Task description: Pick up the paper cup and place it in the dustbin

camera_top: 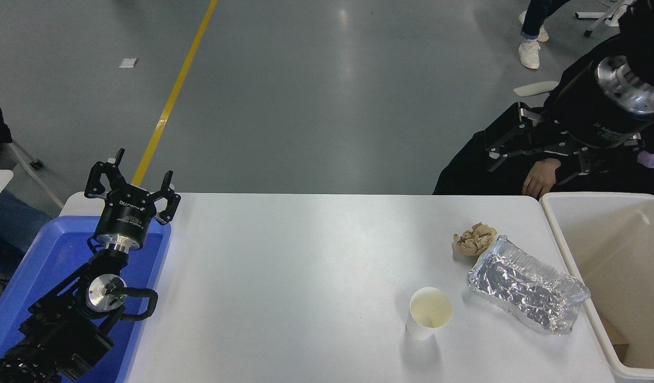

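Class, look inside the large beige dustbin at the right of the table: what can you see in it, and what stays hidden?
The dustbin shows bare beige walls and, low in its near corner, a brown scrap. The rest of its floor is cut off by the picture's edge.

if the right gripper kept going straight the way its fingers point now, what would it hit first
The right gripper points almost straight down, towards the table's far right edge. The table top would come first in that line, though depth is unclear; the paper cup lies well off it.

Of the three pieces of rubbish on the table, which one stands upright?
The paper cup: it stands with its mouth up. The paper wad is crumpled; the foil tray lies flat.
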Motion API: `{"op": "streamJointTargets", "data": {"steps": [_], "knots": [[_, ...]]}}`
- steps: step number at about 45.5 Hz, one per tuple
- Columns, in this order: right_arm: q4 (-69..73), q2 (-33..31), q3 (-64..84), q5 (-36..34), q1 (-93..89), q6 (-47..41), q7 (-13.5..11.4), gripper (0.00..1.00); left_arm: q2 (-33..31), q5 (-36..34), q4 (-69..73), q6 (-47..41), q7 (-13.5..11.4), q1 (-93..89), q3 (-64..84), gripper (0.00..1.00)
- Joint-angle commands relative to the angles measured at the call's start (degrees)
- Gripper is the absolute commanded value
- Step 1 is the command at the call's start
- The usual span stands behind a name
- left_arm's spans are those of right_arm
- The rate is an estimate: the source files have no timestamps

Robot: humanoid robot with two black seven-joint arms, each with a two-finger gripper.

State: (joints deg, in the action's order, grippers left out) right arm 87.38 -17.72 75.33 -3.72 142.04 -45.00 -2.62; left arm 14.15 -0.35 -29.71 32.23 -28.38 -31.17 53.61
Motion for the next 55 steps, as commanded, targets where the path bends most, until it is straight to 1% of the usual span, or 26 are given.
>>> {"op": "streamJointTargets", "data": {"steps": [1,8,12,15,26,31,36,44,49,55], "knots": [[1.39,-0.3,-2.38,1.09,-1.06,0.0,-0.1,1.0,0.0,0.0,0.0,0.02,-0.01,-0.03,0.0,0.98],[1.13,-0.12,-2.56,1.17,-2.02,0.0,-0.1,1.0,0.0,0.0,0.0,0.02,-0.01,-0.03,0.0,0.98],[-0.1,0.58,-4.4,1.44,-8.86,0.0,-0.1,1.0,0.0,0.0,0.0,0.02,-0.01,-0.03,0.0,0.98],[-0.37,1.8,-5.72,1.88,-13.97,0.0,-0.1,0.98,0.0,0.0,0.0,0.02,-0.01,-0.03,0.0,0.98],[-1.42,5.32,-6.95,3.11,-23.55,0.44,-0.28,0.98,0.0,0.0,0.0,0.02,0.08,-0.03,0.0,0.98],[-5.8,8.13,-7.92,2.76,-31.1,5.35,-0.28,0.98,0.0,0.0,0.0,0.02,0.08,-0.03,0.0,0.98],[-10.73,10.95,-8.62,2.05,-38.32,12.47,-0.28,0.97,0.0,0.0,0.0,0.02,0.08,-0.03,0.0,0.98],[-12.76,11.48,-8.71,2.14,-43.68,22.4,-0.37,0.97,0.0,0.0,0.0,0.02,0.08,-0.03,0.0,0.98],[-12.85,12.0,-8.97,2.93,-46.14,26.62,-0.54,0.97,0.0,0.0,0.0,0.02,0.08,-0.03,0.0,0.98],[-12.85,13.23,-9.23,3.11,-47.73,27.51,-0.54,0.98,0.0,0.0,0.0,0.02,0.08,-0.03,0.0,0.98]]}}
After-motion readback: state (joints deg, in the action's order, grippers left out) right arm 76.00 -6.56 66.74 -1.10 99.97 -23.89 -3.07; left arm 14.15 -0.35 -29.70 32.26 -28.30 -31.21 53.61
